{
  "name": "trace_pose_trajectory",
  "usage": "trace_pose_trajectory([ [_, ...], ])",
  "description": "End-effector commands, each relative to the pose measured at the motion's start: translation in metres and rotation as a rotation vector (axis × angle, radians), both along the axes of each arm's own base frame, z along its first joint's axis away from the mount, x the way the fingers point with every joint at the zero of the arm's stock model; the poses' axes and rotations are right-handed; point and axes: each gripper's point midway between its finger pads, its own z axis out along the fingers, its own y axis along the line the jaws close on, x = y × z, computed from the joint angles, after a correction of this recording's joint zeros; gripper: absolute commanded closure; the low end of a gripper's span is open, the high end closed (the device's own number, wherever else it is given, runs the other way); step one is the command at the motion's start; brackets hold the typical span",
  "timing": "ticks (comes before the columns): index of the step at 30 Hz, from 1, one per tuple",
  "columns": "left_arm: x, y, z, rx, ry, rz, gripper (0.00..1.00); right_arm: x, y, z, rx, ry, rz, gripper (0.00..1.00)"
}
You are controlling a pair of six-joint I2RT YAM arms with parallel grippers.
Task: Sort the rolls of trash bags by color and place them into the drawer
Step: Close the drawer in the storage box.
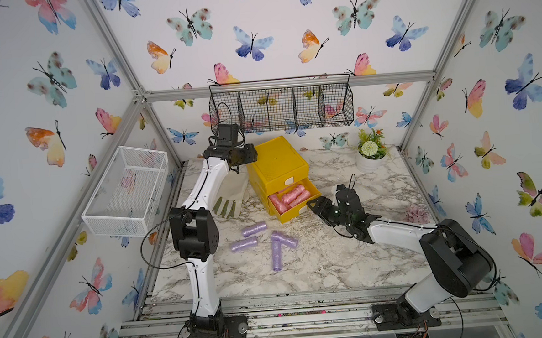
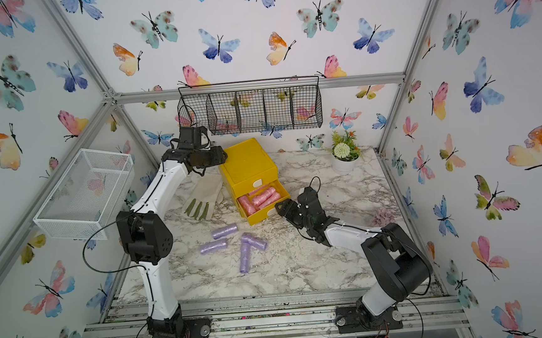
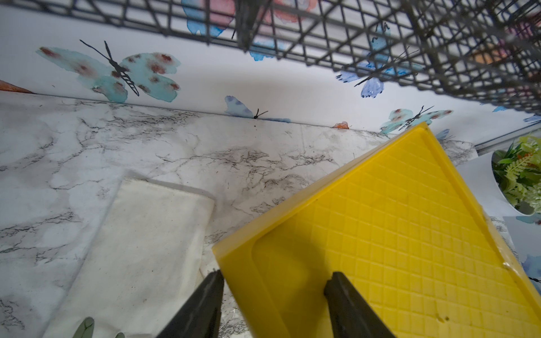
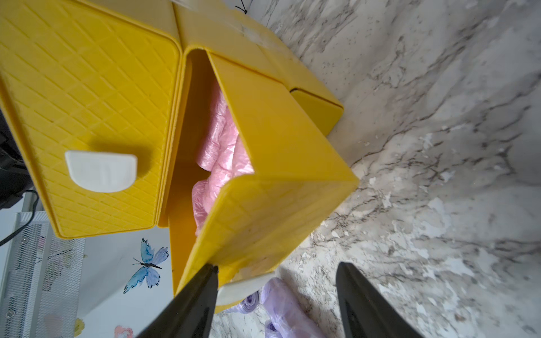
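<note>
1. Cream glove with green fingers flat on the marbled surface, just beside the left side of the yellow drawer unit; potted plant in the far right corner; mauve flower head near the right edge.
2. White mesh basket on the left wall; black wire basket on the back wall, above the unit.
3. Left pincer poised over the left edge of the unit's top, jaws apart, clasping nothing.
4. Right pincer low at the front of the pulled-out lower drawer, jaws apart, clasping nothing; one fingertip at the drawer's front corner, the white handle just beside it, between the fingers.
5. Four lilac rolls: short cylinders of crinkly, glossy plastic, lying on the surface in front of the unit, between the two arms; two apart from each other at left, two touching in an angle at right.
6. Pink rolls: same crinkly make, packed side by side inside the lower drawer, filling most of it.
7. Upper drawer shut, contents hidden.
</note>
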Motion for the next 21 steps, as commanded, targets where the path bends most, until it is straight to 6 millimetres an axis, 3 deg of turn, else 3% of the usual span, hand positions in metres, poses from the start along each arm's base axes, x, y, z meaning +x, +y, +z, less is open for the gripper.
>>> trace_pose_trajectory([
  [1,-0.025,-0.015,-0.05,0.042,0.16,-0.052,0.4,0.02,0.008,0.019,0.043,-0.055,-0.026,0.31],
  [13,-0.029,-0.02,-0.052,0.042,0.163,-0.07,0.41,0.063,0.039,0.01,0.093,-0.041,-0.029,0.33],
  [21,-0.031,-0.023,-0.055,0.034,0.173,-0.083,0.41,0.08,0.05,0.006,0.101,-0.04,-0.033,0.34],
])
